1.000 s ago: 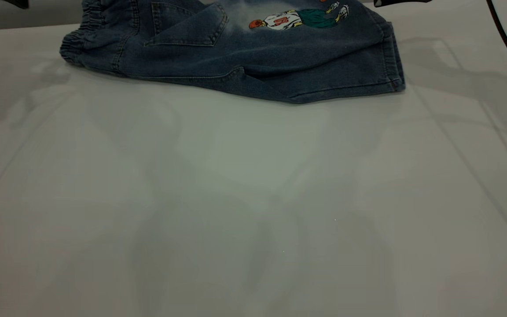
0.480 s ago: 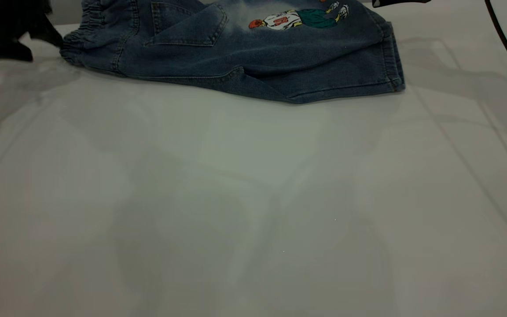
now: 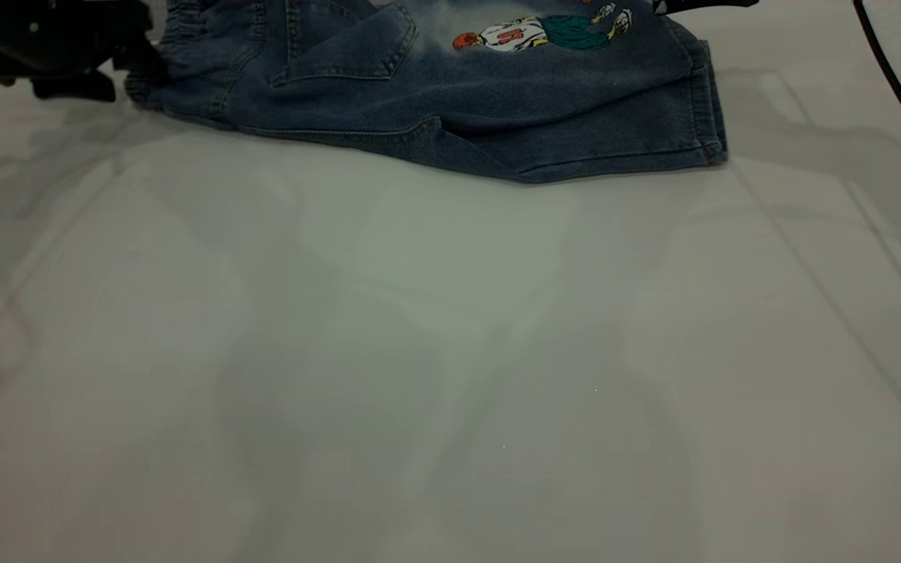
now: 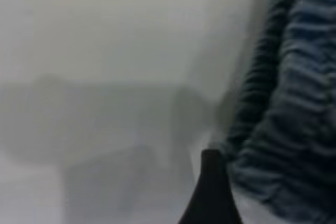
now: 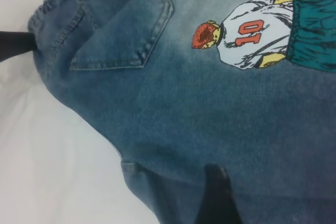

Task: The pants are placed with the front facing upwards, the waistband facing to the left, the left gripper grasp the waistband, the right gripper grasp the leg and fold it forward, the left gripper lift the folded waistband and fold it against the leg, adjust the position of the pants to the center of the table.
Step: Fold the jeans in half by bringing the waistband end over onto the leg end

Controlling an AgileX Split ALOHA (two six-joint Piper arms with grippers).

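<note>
Pale table (image 3: pixel 450 352), pants (image 3: pixel 450 86) at far edge, long axis left-right. Left gripper (image 3: pixel 118 66) touching waistband (image 3: pixel 184 31), which lies just right of it; grip can't tell. Right gripper (image 3: pixel 701 5) above leg end, grip can't tell.

Exterior view looks low across the table (image 3: pixel 450 352); both wrist views sit close over the pants (image 5: pixel 210 119), shared by all.

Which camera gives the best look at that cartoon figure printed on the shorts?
The right wrist view: the cartoon print fills much of the picture, with the number 10 readable. The exterior view shows it small, at the far edge of the pants. The left wrist view shows only the gathered waistband.
</note>
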